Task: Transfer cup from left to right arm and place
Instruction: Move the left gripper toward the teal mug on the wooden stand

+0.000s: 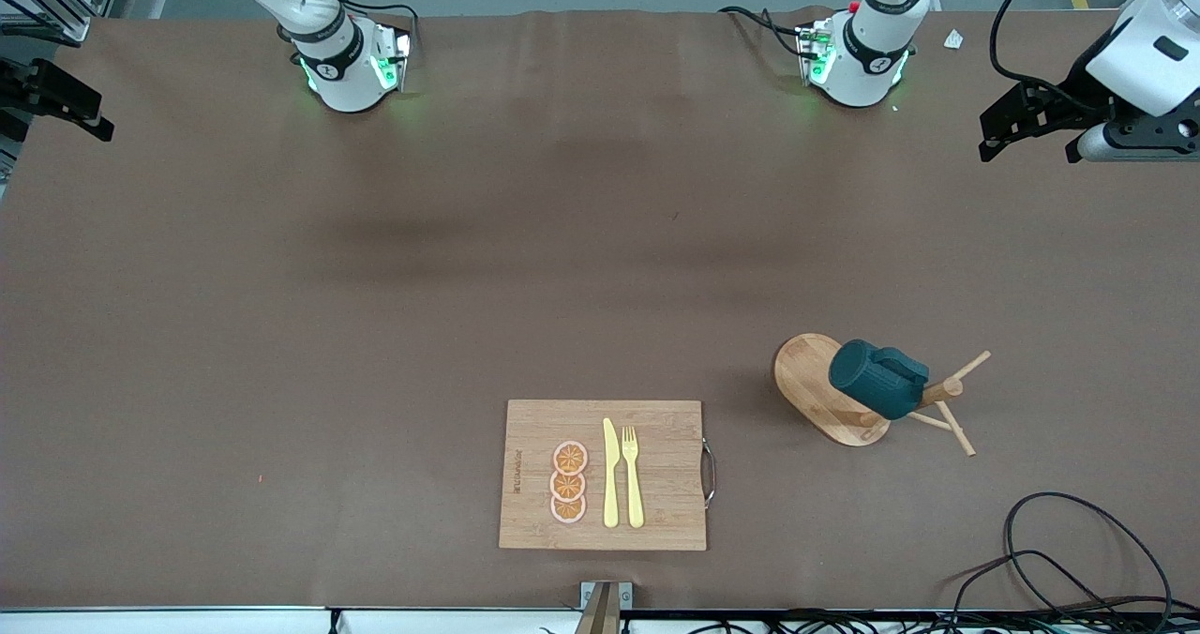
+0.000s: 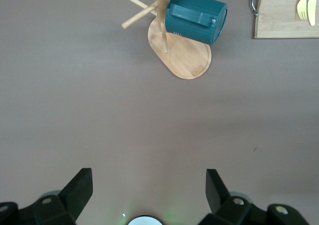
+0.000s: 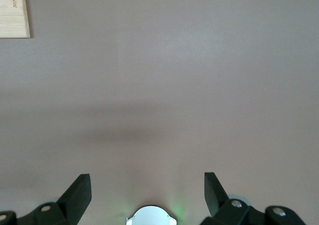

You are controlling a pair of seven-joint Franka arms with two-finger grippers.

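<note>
Cup [image 1: 877,378] hangs on wooden mug tree [image 1: 848,400] toward the left arm's end, beside the cutting board [image 1: 603,475]. Left gripper [image 2: 148,192] and right gripper [image 3: 147,192] spread open, empty, both high over bare table. Lift along the peg, or you risk toppling the tree.

Cup [image 1: 877,378]: dark teal, smooth wall, small side handle (uppermost). Hung tilted on a peg of the wooden rack [image 1: 825,388], clear of the counter [image 1: 375,334], toward the left arm's end.
</note>
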